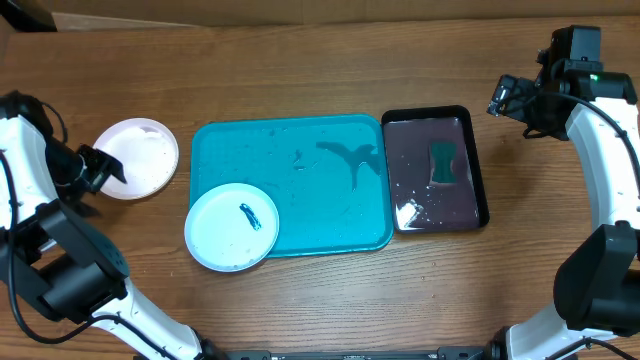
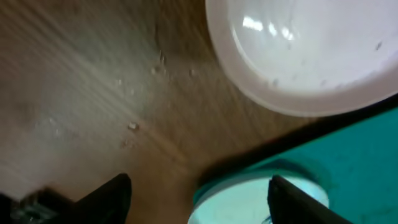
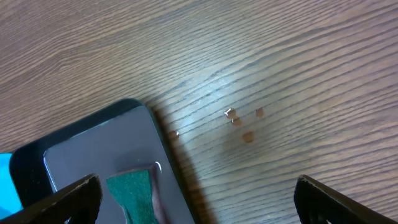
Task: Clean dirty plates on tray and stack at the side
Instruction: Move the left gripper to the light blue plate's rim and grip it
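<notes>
White plate (image 1: 140, 155) lay beside the tray (image 1: 290, 124), probably to start the stack; our left pincer (image 1: 112, 172) and right pincer (image 3: 199, 199) stood spread apart, holding nothing.

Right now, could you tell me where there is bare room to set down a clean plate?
Bare wood lies right of the black tray, toward the right arm, and in front of the teal tray. Crowded: the left side, where the white plate, blue plate and left arm cluster.
</notes>
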You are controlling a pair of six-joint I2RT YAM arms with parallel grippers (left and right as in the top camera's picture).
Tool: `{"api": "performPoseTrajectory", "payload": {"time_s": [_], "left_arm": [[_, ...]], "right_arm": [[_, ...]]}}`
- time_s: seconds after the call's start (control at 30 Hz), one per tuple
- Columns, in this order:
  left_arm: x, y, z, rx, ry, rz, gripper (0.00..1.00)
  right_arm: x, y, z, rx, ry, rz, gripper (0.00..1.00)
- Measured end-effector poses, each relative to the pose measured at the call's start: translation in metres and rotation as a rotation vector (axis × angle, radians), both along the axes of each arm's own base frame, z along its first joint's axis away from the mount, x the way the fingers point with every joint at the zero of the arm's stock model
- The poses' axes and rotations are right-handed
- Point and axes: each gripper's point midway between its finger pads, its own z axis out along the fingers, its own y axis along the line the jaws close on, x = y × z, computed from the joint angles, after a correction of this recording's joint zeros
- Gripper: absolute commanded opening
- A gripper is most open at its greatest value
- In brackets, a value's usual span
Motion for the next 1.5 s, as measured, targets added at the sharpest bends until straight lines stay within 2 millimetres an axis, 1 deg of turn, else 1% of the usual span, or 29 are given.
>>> {"api": "performPoseTrajectory", "payload": {"time_s": [0.07, 0.17, 0.23, 0.27, 0.3, 0.4, 0.5, 0.57, 0.6, 0.63, 0.7, 0.83, 0.9, 0.97, 1.03, 1.1, 1.23, 1.37, 1.4, 1.43, 1.5], "left_arm": [[-0.008, -0.013, 0.003, -0.037, 0.045, -0.016, 0.68], [-0.008, -0.033, 0.001, -0.065, 0.072, -0.080, 0.66], [-0.009, -0.049, -0.005, -0.085, 0.094, -0.137, 0.65], [-0.011, -0.060, -0.009, -0.098, 0.115, -0.170, 0.61], [-0.013, -0.068, -0.013, -0.108, 0.132, -0.192, 0.59], [-0.021, -0.096, -0.030, -0.141, 0.181, -0.277, 0.58], [-0.027, -0.113, -0.046, -0.152, 0.196, -0.325, 0.57], [-0.034, -0.120, -0.049, -0.153, 0.201, -0.340, 0.56], [-0.037, -0.123, -0.048, -0.148, 0.191, -0.345, 0.56], [-0.040, -0.124, -0.044, -0.141, 0.177, -0.346, 0.56], [-0.044, -0.125, -0.027, -0.116, 0.129, -0.348, 0.57], [-0.048, -0.123, 0.019, -0.010, -0.035, -0.342, 0.59], [-0.055, -0.123, 0.039, 0.038, -0.107, -0.337, 0.60], [-0.064, -0.125, 0.048, 0.066, -0.145, -0.330, 0.60], [-0.072, -0.126, 0.049, 0.083, -0.160, -0.323, 0.58], [-0.079, -0.126, 0.042, 0.090, -0.155, -0.308, 0.55], [-0.085, -0.127, 0.015, 0.091, -0.135, -0.293, 0.44], [-0.093, -0.129, -0.013, 0.079, -0.112, -0.284, 0.41], [-0.096, -0.130, -0.020, 0.076, -0.107, -0.283, 0.37], [-0.098, -0.131, -0.026, 0.071, -0.101, -0.279, 0.30], [-0.099, -0.132, -0.032, 0.072, -0.103, -0.275, 0.21]], "right_arm": [[0.000, 0.000, 0.000, 0.000, 0.000, 0.000, 1.00], [0.000, 0.000, 0.000, -0.001, 0.000, 0.000, 1.00], [0.000, 0.000, 0.000, 0.000, 0.000, 0.000, 1.00], [0.000, 0.000, 0.000, -0.001, -0.001, 0.000, 1.00], [0.000, 0.000, 0.000, 0.000, 0.000, 0.000, 1.00], [0.000, 0.000, 0.000, 0.000, 0.000, -0.001, 1.00], [0.000, 0.000, 0.000, 0.000, 0.000, 0.000, 1.00], [0.000, 0.000, 0.000, 0.000, 0.000, -0.001, 1.00], [0.000, 0.000, 0.000, 0.000, 0.000, 0.000, 1.00], [0.000, 0.000, 0.000, 0.000, -0.001, 0.000, 1.00], [0.000, 0.000, 0.000, 0.000, 0.000, 0.000, 1.00], [0.000, 0.000, 0.000, -0.001, 0.000, 0.000, 1.00], [0.000, 0.000, 0.000, 0.000, 0.000, 0.000, 1.00], [0.000, 0.000, 0.000, -0.001, 0.000, 0.000, 1.00], [0.000, 0.000, 0.000, 0.000, 0.000, 0.000, 1.00], [0.000, 0.000, 0.000, 0.000, 0.000, 0.000, 1.00], [0.000, 0.000, 0.000, 0.000, -0.001, 0.000, 1.00], [0.000, 0.000, 0.000, -0.001, 0.000, 0.000, 1.00], [0.000, 0.000, 0.000, 0.000, -0.001, 0.000, 1.00], [0.000, 0.000, 0.000, 0.000, 0.000, 0.000, 1.00], [0.000, 0.000, 0.000, 0.000, -0.001, 0.000, 1.00]]}}
